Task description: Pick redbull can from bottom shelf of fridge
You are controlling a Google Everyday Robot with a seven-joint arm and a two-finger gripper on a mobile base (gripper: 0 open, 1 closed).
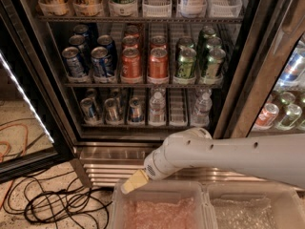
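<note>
**Redbull can on the lowest rack, gripper outside and below the fridge**

The redbull can (136,110), small, slim and blue-and-silver with a silver top, stands upright at the front of the bottom shelf (143,126), a dark wire rack with white slotted plastic lane dividers; it sits in the third lane from the left, with two similar small silver-topped cans (101,109) in the two lanes to its left and more cans dimly seen behind them. To its right stands a clear water bottle (157,108); beyond that comes a white slotted lane (177,108), then a second clear bottle (202,108).

On the rack above, wider dark-blue cans (88,61) stand at the left, orange cans (144,63) in the middle and green cans (200,60) at the right. All of this sits inside the fridge (240,75), a tall display cooler with a dark frame and a ribbed stainless-steel base; its door stands open at the left, with a white light strip (26,104) along its edge.

The gripper (135,181), a cream-coloured tapered tip on a pale grey arm (228,156), hangs in front of and below the steel base, well apart from the can; it points down and left over the rim of a clear plastic bin (119,194) lined with pinkish bubble wrap; whether it is open or closed cannot be told; nothing is seen in it. Black cables (57,205) lie looped on the speckled floor at the left.
</note>
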